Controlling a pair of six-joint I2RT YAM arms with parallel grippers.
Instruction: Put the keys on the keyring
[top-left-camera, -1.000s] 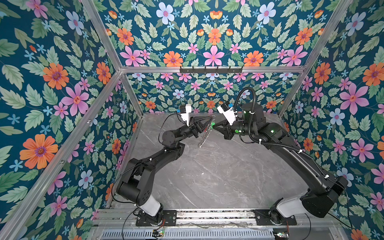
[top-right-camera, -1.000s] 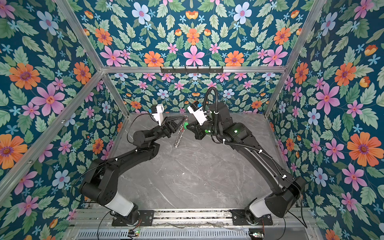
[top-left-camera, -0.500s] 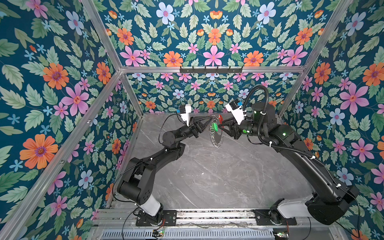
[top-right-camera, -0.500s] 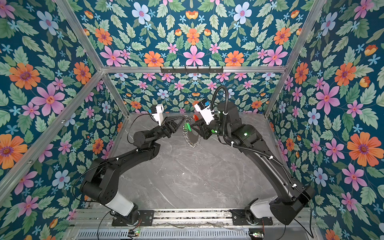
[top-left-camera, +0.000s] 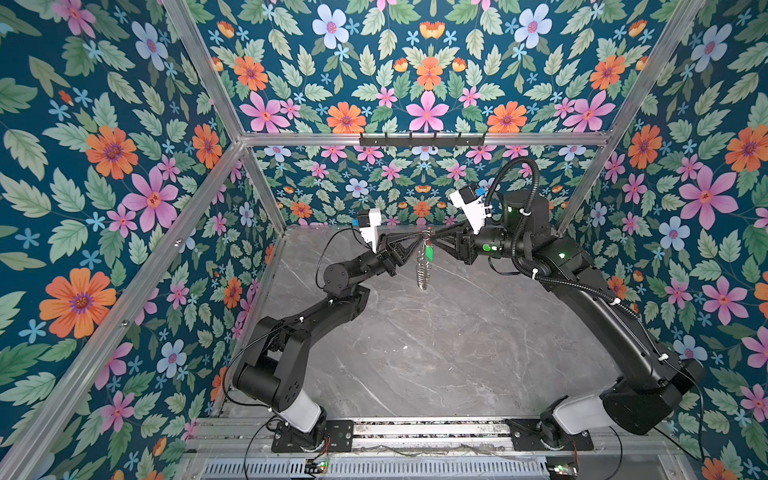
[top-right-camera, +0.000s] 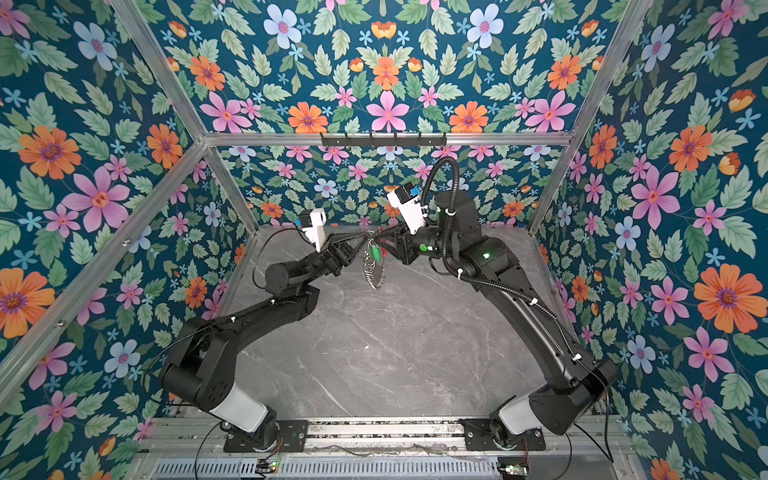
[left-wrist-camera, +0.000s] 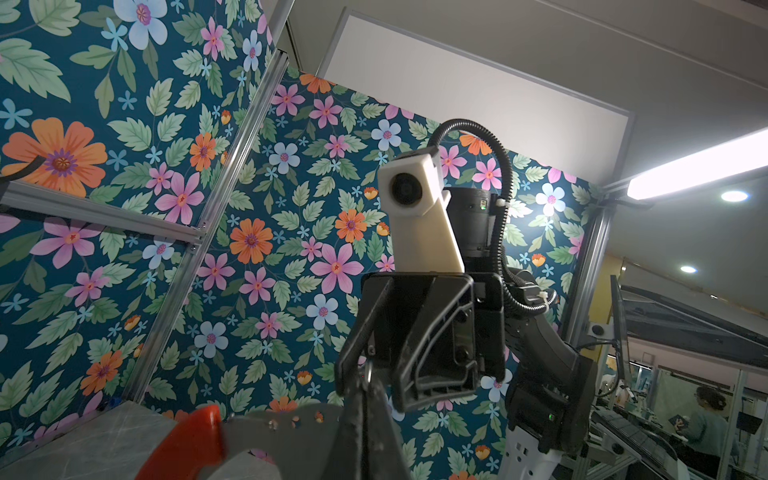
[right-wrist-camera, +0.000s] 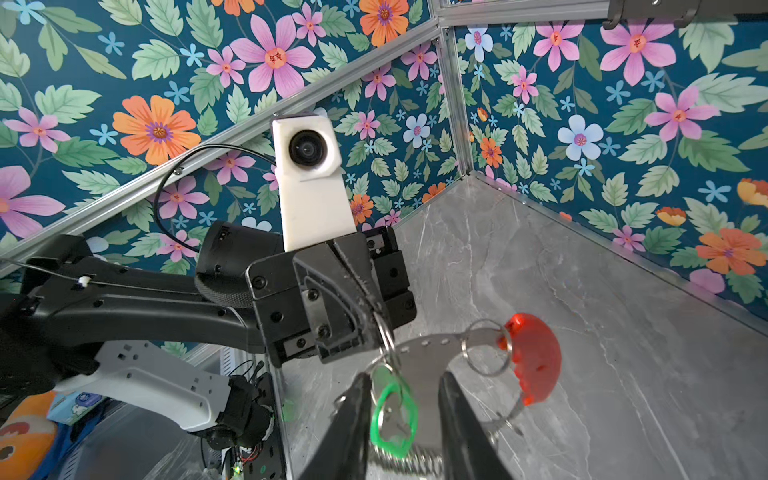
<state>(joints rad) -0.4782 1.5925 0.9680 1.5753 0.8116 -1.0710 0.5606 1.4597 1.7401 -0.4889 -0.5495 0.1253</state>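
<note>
While the keyring (right-wrist-camera: 424, 353) hangs from the clamped left gripper (right-wrist-camera: 371, 312) | right gripper (right-wrist-camera: 403, 379) parted, flanking the green key (right-wrist-camera: 392, 415).

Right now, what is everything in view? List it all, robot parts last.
keyring: one, grey hoop with a red segment and silver loops, hanging in the air above the far table.
key: one, green head, hanging from a keyring loop.
table: one, grey marble, under both arms.
hook rail: one, black, on the back frame bar.
walls: three, floral blue, around the table.
left gripper: one, black, shut on the keyring's top.
right gripper: one, black, open, either side of the key.
</note>
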